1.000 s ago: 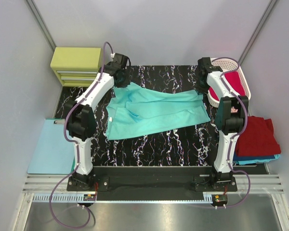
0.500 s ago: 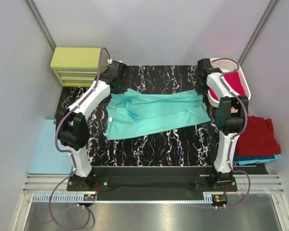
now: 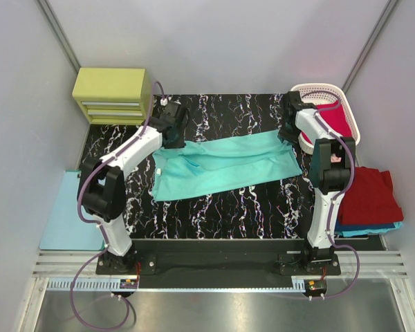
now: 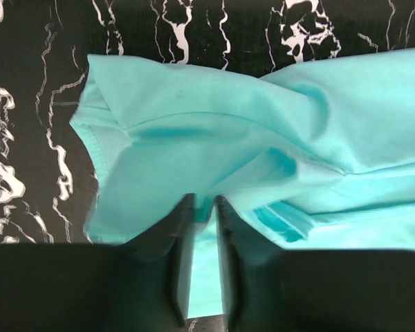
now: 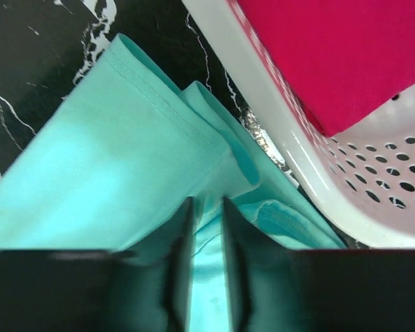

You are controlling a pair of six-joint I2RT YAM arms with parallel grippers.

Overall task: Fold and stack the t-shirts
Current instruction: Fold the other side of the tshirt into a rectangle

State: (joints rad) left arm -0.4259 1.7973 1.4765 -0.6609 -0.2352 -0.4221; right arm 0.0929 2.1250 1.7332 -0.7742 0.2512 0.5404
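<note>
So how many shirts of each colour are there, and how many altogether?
Mint-teal cloth t-shirt, spread on the black marbled table: 1
Crimson cloth t-shirt, in the white plastic lattice basket: 1
Dark red cloth t-shirt, atop the right-hand pile: 1
Blue cloth t-shirt under it, only edges showing: at least 1
Total: at least 4

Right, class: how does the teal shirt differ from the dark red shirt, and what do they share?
The teal shirt lies stretched long across the table; the dark red shirt sits at the far right. The teal shirt is loose and creased; the dark red shirt is folded compact, topping a pile. Both are plain cloth.
</note>
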